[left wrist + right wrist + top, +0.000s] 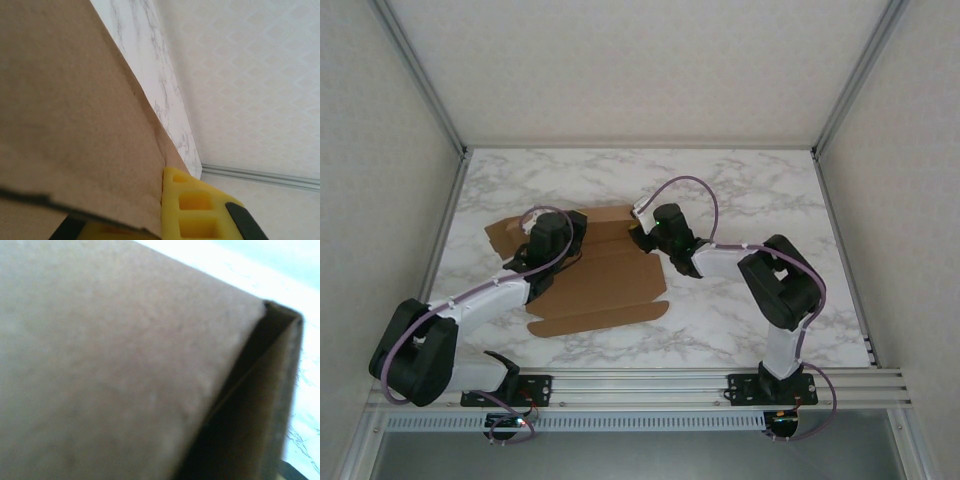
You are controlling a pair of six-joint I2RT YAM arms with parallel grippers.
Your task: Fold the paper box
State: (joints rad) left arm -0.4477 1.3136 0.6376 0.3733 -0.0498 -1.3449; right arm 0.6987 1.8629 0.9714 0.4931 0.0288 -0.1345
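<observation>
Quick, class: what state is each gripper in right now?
Left gripper: closed on the box.
Right gripper: at the box's edge; jaws hidden, cannot tell.

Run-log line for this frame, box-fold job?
paper box: open sheet on table, fold unfinished | left gripper: shut on its back flap | right gripper: at its right edge, grip unclear
</observation>
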